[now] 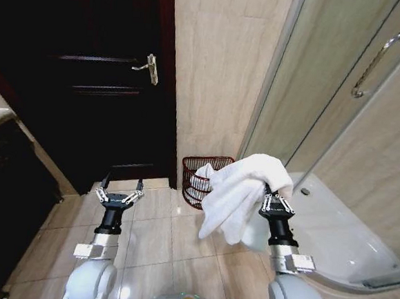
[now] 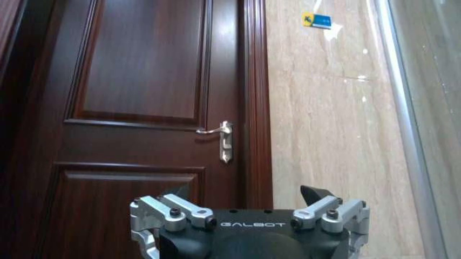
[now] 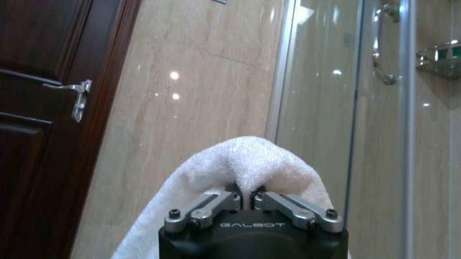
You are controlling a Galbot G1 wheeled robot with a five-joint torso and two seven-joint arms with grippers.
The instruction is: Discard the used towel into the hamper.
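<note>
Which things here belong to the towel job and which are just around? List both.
Job:
- towel, held off the floor by the right gripper, fingers closed on it
- hamper, on the floor by the wall
- left gripper, fingers open, empty

Just around:
- door
- door handle
- shower enclosure

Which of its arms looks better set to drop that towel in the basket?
The right. Its tool is shut on the towel, beside the hamper. The left tool hangs open, holding nothing.
</note>
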